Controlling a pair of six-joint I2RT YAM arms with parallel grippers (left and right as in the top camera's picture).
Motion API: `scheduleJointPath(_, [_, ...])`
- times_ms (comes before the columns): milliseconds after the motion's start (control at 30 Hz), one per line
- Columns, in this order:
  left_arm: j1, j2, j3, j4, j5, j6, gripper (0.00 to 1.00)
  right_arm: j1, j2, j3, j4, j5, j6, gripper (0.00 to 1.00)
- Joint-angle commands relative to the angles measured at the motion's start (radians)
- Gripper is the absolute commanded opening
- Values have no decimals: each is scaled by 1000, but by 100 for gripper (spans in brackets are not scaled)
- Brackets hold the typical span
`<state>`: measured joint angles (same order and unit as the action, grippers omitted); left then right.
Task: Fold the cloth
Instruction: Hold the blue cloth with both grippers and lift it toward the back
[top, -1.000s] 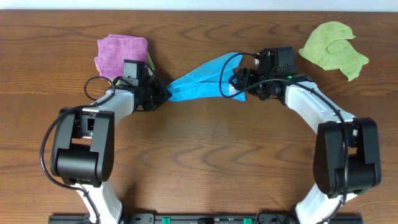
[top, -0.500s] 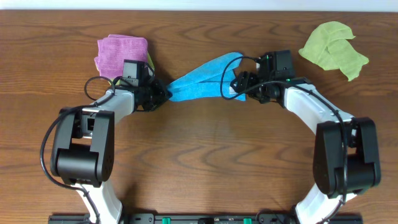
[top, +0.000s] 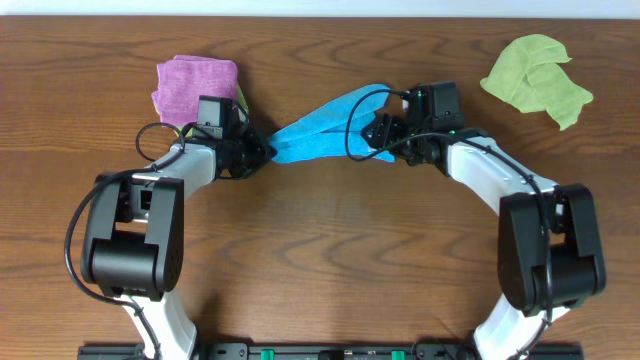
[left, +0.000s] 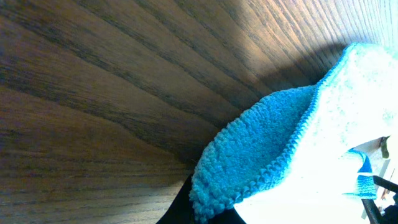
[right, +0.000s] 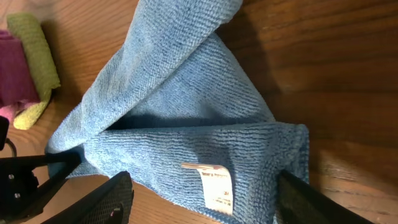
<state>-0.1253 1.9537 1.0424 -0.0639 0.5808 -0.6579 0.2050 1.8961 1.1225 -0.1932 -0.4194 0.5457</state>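
The sky-blue cloth lies bunched in a long band across the wooden table, running up to the right from its left corner. My left gripper is shut on that left corner; in the left wrist view the cloth's stitched edge rises out of the dark fingertips. My right gripper is open over the cloth's right end. In the right wrist view its two fingers stand wide apart on either side of the cloth's edge and its small white tag.
A purple cloth lies just behind the left gripper with a strip of yellow-green cloth at its right edge. A crumpled yellow-green cloth sits at the back right. Both arms reach inward over the table.
The right gripper has shifted a little to the left, further over the cloth's tagged end. The left gripper and the cloth corner in it have stayed put.
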Motion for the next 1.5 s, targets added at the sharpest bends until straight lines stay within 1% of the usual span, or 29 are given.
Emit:
scheduleJointPath(0, [3, -25, 3, -3, 15, -5, 6, 12, 12, -5, 2, -11, 19, 71])
scheduleJointPath(200, [3, -25, 3, -2, 16, -12, 6, 13, 23, -5, -6, 7, 19, 70])
scheduleJointPath(467, [3, -25, 3, -3, 16, -12, 6, 13, 65, -5, 9, 29, 27, 63])
scheduleJointPath(500, [3, -25, 3, -3, 16, -12, 6, 13, 70, -5, 14, 27, 31, 61])
scheduleJointPath(533, [3, -25, 3, -3, 16, -12, 6, 13, 77, -5, 20, 27, 37, 54])
scheduleJointPath(567, [3, -25, 3, -3, 16, -12, 6, 13, 79, -5, 26, 27, 38, 42])
scheduleJointPath(600, [3, -25, 3, -3, 18, -12, 6, 13, 79, -5, 31, 27, 37, 26])
scheduleJointPath(667, [3, -25, 3, -3, 20, -12, 6, 13, 79, -5, 45, 27, 37, 12])
scheduleJointPath(700, [3, -25, 3, -3, 22, -12, 6, 13, 79, -5, 53, 27, 37, 3])
scheduleJointPath(733, [3, -25, 3, -3, 23, -12, 6, 12, 79, -5, 60, 27, 37, 1])
scheduleJointPath(933, [4, -27, 11, 2, 71, -12, 6, 11, 58, -4, 58, 26, 27, 1])
scheduleJointPath(1133, [11, -88, 55, -12, 100, -11, 6, 11, -86, -4, 49, 41, -31, 1])
scheduleJointPath(1333, [14, -216, 148, -132, 54, 11, 5, 11, -281, -4, -28, 62, -76, 1])
scheduleJointPath(1467, [14, -322, 203, -252, 21, 7, 6, 11, -413, -4, -125, 83, -100, 1])
